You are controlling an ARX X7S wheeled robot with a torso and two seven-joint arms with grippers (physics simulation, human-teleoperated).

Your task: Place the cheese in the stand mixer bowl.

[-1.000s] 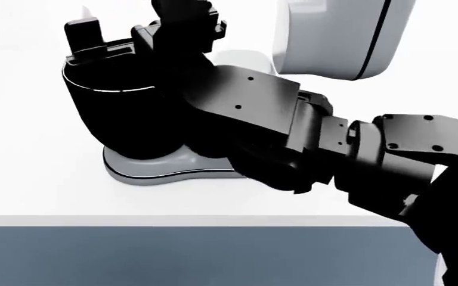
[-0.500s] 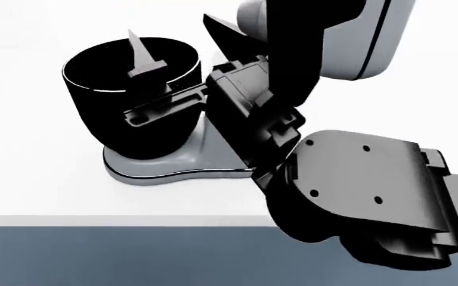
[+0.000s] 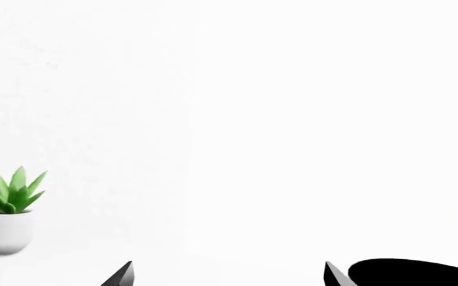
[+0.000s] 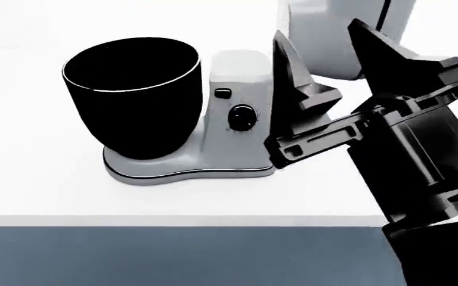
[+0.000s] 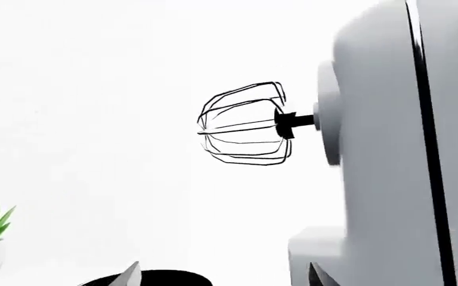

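The stand mixer bowl (image 4: 133, 95) is glossy black with a thin light rim and sits on the mixer's base at the left of the head view. Its inside shows only black. The cheese is not visible in any view. My right gripper (image 4: 333, 62) is open and empty, with fingers pointing up, to the right of the grey mixer body. In the right wrist view its tips (image 5: 225, 277) are wide apart, with the bowl rim (image 5: 153, 279) low between them. My left gripper (image 3: 227, 277) is open and empty, with the bowl's edge (image 3: 420, 273) beside one fingertip. It is outside the head view.
The light grey mixer body (image 4: 241, 71) with its black dial (image 4: 243, 115) stands right of the bowl, its head (image 4: 333, 36) tilted up. A wire whisk (image 5: 245, 125) sticks out of the head (image 5: 404, 149). A potted plant (image 3: 10, 208) stands far off. The counter's front edge (image 4: 173, 220) is near.
My right arm has swung away from the bowl to the right. Its gripper, which was at and over the bowl, now stands open beside the mixer body.
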